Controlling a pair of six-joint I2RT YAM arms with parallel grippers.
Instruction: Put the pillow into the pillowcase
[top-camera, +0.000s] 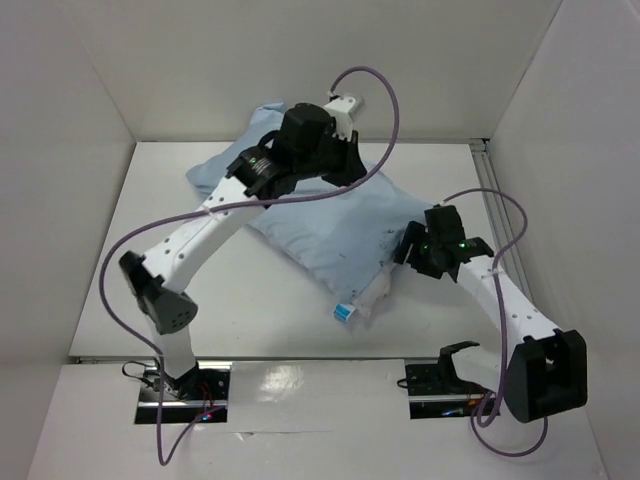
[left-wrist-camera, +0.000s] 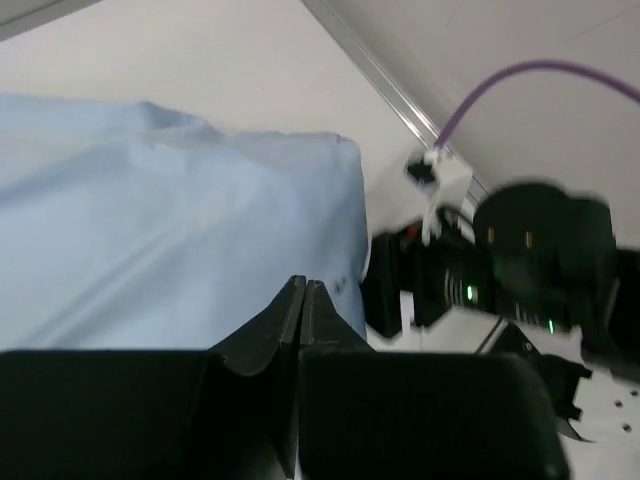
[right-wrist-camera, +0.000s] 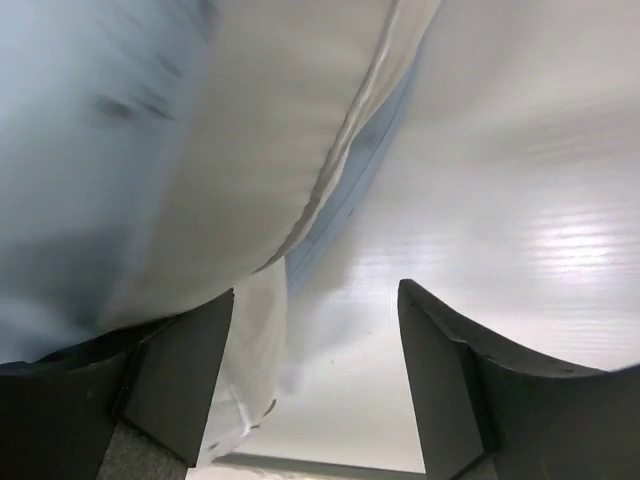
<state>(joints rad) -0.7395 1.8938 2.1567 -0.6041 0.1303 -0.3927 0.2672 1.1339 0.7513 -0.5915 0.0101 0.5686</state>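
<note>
Centre frame, the pillow (top-camera: 372, 292) lies mostly inside the pillowcase (top-camera: 320, 228). Left gripper (left-wrist-camera: 303, 287) jaws are closed; right gripper (right-wrist-camera: 316, 290) jaws are open at the pillow's edge.

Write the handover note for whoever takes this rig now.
Left tool: shut, nothing seen between its fingers, above the far part of the pillowcase.
Right tool: open, at the pillow's exposed near-right end.
Done: pillow mostly inside the pillowcase, lying on the table.
Left: the white end with the tag sticks out; pull the case over it.
</note>
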